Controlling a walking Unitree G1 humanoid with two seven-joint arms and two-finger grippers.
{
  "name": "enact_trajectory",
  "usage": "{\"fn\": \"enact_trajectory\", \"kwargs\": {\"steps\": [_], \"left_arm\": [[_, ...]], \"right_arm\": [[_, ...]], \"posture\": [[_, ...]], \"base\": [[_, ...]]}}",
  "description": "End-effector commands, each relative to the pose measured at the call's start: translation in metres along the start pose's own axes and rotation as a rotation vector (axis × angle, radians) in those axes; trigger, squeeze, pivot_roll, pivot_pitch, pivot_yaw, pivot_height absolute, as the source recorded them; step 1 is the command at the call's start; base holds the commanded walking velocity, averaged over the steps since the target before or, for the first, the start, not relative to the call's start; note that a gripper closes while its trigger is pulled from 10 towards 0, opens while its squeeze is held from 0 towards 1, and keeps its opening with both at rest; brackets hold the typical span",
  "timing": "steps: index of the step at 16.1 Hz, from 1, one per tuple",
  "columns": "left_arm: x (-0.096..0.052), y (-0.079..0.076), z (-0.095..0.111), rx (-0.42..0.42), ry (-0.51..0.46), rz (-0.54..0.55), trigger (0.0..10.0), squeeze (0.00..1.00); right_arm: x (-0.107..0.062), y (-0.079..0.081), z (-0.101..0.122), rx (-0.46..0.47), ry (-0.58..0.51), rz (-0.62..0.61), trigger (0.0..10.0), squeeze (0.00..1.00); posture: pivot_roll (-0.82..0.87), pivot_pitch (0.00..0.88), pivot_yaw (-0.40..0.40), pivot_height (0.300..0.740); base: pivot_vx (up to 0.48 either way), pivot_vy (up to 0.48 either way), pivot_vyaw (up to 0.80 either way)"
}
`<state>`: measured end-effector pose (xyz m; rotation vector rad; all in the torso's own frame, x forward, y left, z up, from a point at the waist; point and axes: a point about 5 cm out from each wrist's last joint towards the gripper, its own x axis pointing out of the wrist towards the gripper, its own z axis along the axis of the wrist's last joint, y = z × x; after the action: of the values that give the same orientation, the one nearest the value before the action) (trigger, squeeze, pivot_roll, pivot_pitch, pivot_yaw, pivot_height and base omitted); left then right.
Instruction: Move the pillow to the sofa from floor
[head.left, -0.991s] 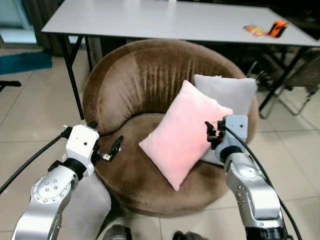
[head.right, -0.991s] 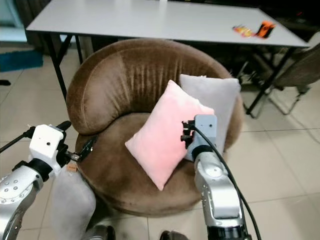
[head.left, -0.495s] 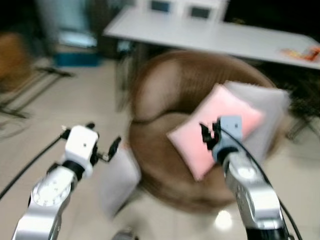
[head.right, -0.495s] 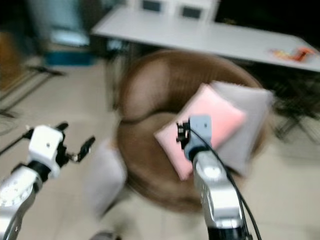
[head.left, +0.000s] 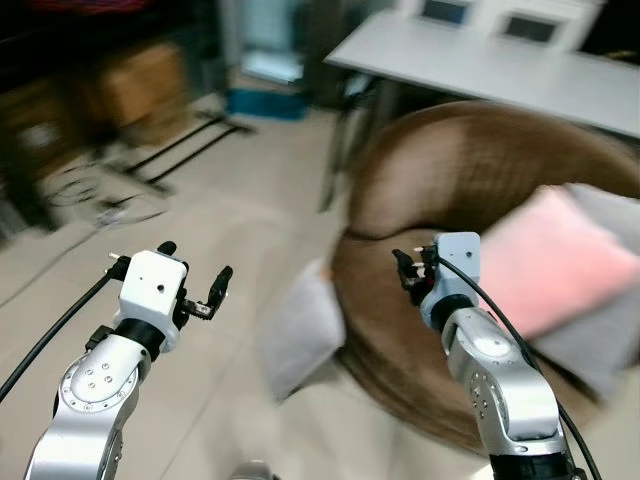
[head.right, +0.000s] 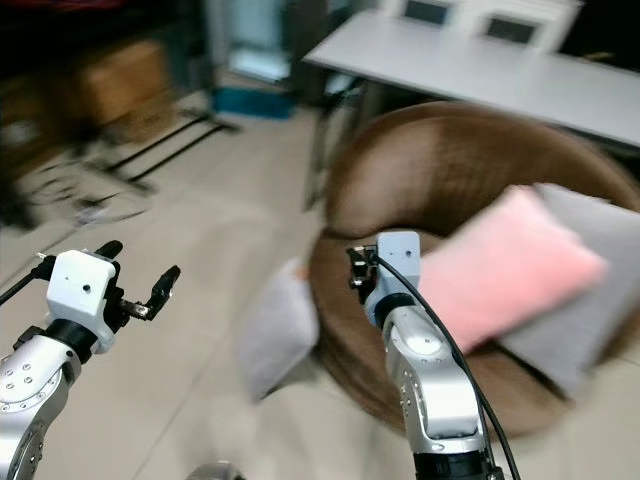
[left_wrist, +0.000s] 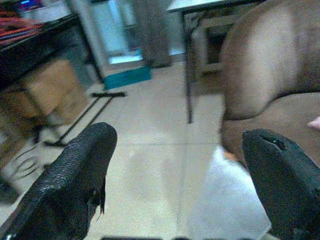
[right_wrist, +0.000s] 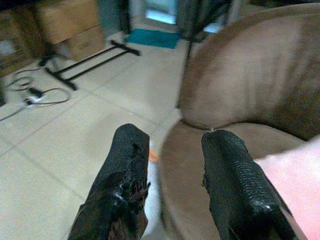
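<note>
A grey pillow stands on the tiled floor, leaning against the front left side of the round brown sofa. It also appears as the pale pillow in the left wrist view. A pink pillow lies on the sofa seat with another grey pillow behind it. My left gripper hangs open over bare floor, left of the floor pillow. My right gripper is open in front of the sofa's left edge, holding nothing. The picture is blurred.
A grey table stands behind the sofa. To the left are cardboard boxes, black rack legs, cables on the floor and a teal mat. Open tile floor spreads between them and the sofa.
The whole view has swung left, so the sofa and pillows now sit at the right. Both arms have swung along with it, with fingers still apart.
</note>
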<state>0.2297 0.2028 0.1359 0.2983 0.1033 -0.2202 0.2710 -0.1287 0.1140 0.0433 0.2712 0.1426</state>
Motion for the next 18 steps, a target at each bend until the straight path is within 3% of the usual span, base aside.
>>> {"fn": "enact_trajectory", "kwargs": {"steps": [1, 3, 8, 12, 14, 18], "left_arm": [[0.0009, -0.0005, 0.0035, 0.012, -0.016, -0.002, 10.0, 0.00], [0.0026, -0.0003, 0.0045, 0.011, -0.018, -0.007, 10.0, 0.00], [0.0043, 0.0009, 0.0052, 0.010, -0.018, -0.006, 10.0, 0.00], [0.0047, 0.0022, 0.0057, 0.013, -0.017, -0.001, 10.0, 0.00], [0.0048, 0.0022, 0.0058, 0.013, -0.018, -0.002, 10.0, 0.00], [0.0054, 0.0019, 0.0059, 0.012, -0.018, -0.007, 10.0, 0.00]], "right_arm": [[-0.0002, 0.0002, 0.0024, 0.009, -0.006, 0.004, 10.0, 0.00], [0.0006, -0.0011, 0.0036, -0.013, -0.015, -0.013, 10.0, 0.00], [0.0025, -0.0051, 0.0058, -0.017, -0.026, -0.034, 10.0, 0.00], [0.0046, -0.0003, 0.0065, -0.031, -0.029, -0.014, 10.0, 0.00], [0.0049, -0.0036, 0.0060, 0.010, -0.028, -0.044, 10.0, 0.00], [0.0054, -0.0049, 0.0061, -0.007, -0.028, -0.047, 10.0, 0.00]], "posture": [[0.04, 0.000, -0.069, 0.740], [0.04, 0.000, -0.063, 0.740], [0.04, 0.000, -0.062, 0.740], [0.05, 0.000, -0.064, 0.740], [0.05, 0.000, -0.064, 0.740], [0.05, 0.000, -0.064, 0.740]], "base": [[0.000, 0.000, 0.80], [0.300, 0.000, 0.68], [0.348, 0.000, 0.00], [0.356, 0.000, 0.80], [0.356, 0.000, 0.00], [0.355, 0.000, 0.00]]}}
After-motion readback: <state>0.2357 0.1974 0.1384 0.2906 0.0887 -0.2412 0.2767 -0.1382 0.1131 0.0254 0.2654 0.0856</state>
